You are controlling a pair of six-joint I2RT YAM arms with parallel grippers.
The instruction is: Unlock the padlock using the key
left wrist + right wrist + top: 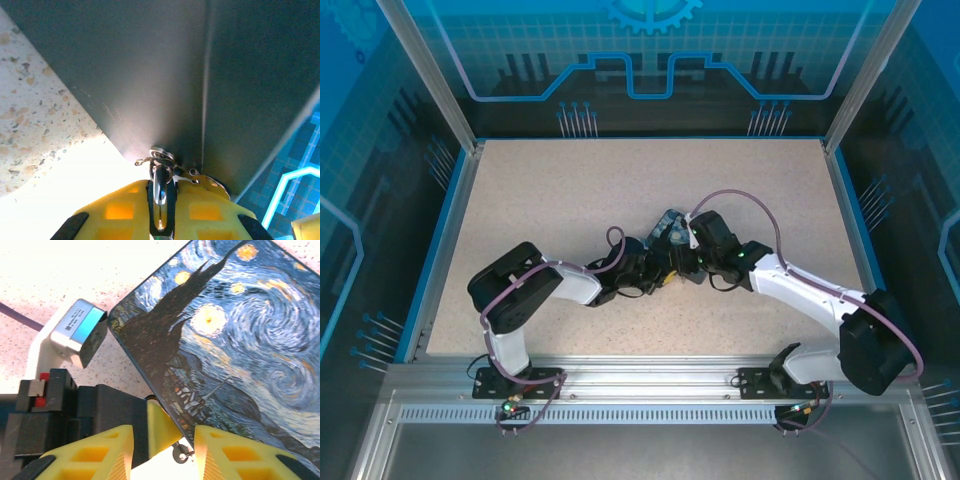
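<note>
My left gripper (161, 202) is shut on the padlock (159, 182). Its thin silvery shackle sticks out between the yellow fingers; the blue body is hidden. The shackle reaches a small metal ring (161, 154) at the lower edge of the dark box (150, 75). A thin gold-tinted metal piece (214, 183) lies by the right-hand finger; I cannot tell whether it is the key. My right gripper (170, 460) stands open, facing the left gripper (657, 272) from the other side. A yellow fingertip (165, 432) of the left gripper and the ring (181, 455) sit in its gap.
The box (240, 330) printed with a swirling night sky (670, 222) stands mid-table, directly behind both grippers, with the right gripper (686, 262) at its front edge. The left arm's wrist camera (80, 330) is close on the left. Speckled tabletop (570, 190) lies all around, bordered by a blue rim.
</note>
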